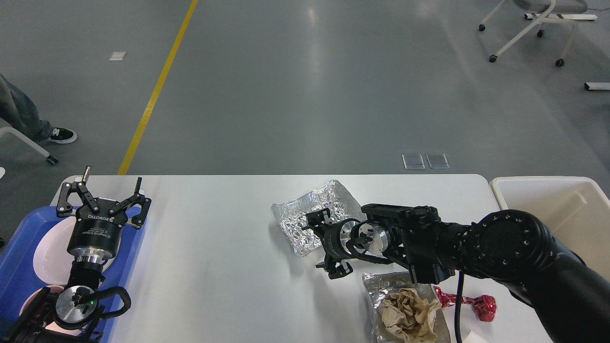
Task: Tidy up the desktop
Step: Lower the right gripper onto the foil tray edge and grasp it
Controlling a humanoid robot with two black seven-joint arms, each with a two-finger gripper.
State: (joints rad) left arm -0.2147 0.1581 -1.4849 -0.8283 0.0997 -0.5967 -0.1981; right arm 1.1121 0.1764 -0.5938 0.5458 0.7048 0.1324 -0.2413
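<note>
The white desktop carries litter on its right half. A crumpled silver foil sheet lies near the middle. My right gripper is low at the sheet's near right edge and open, with its upper finger over the foil and its lower finger over bare table. Closer to me sit an open foil bag with crumpled brown paper and a red foil wrapper. My left gripper stands open and empty, pointing forward over the far end of the blue tray.
A cream plastic bin stands off the table's right end. The blue tray holds a white plate under my left arm. On the floor beyond are a yellow line, a rolling chair at far right and a person's foot at far left.
</note>
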